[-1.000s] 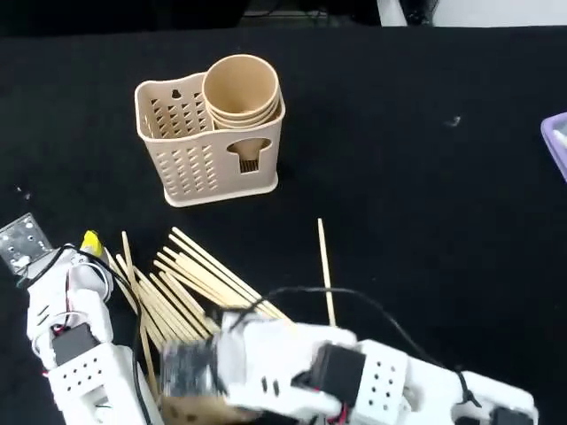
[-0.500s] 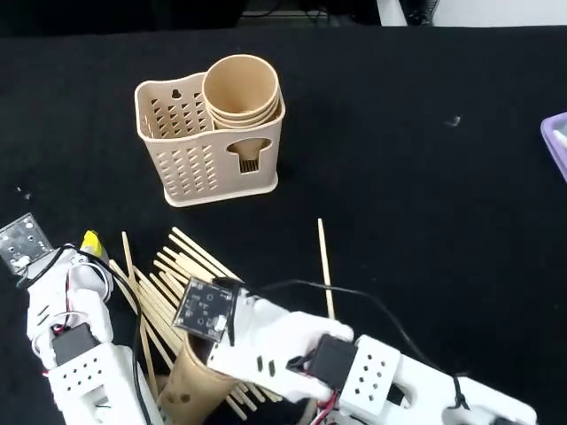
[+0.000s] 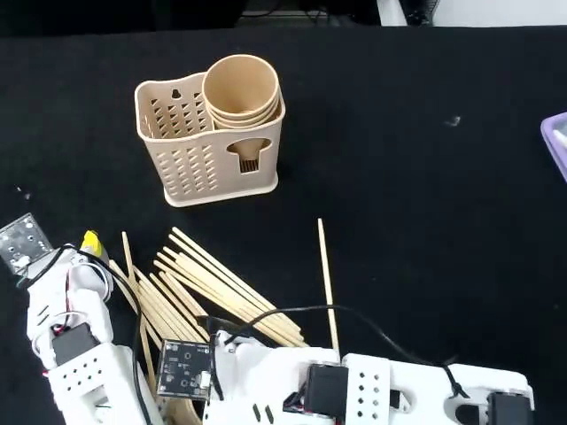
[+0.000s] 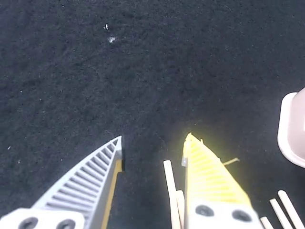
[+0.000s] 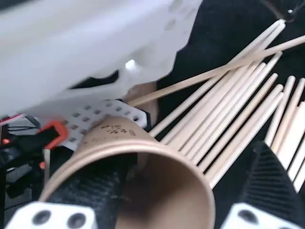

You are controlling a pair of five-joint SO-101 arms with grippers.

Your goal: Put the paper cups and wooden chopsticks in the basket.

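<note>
One loose paper cup [image 5: 162, 195] lies against the chopsticks [image 3: 213, 288] at the tabletop's [image 3: 425, 221] near edge. Right gripper [image 5: 193, 155] just dropped over it, fingers open, one inside its mouth; grasp likely next. Left gripper [image 4: 153, 138] fingers open.

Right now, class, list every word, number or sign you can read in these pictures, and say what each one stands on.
No text can be read.
Paper cup: small dark printed marks on its outer wall near the rim, too blurred to read.
Basket: no print, only slots and cut-out holes.
</note>
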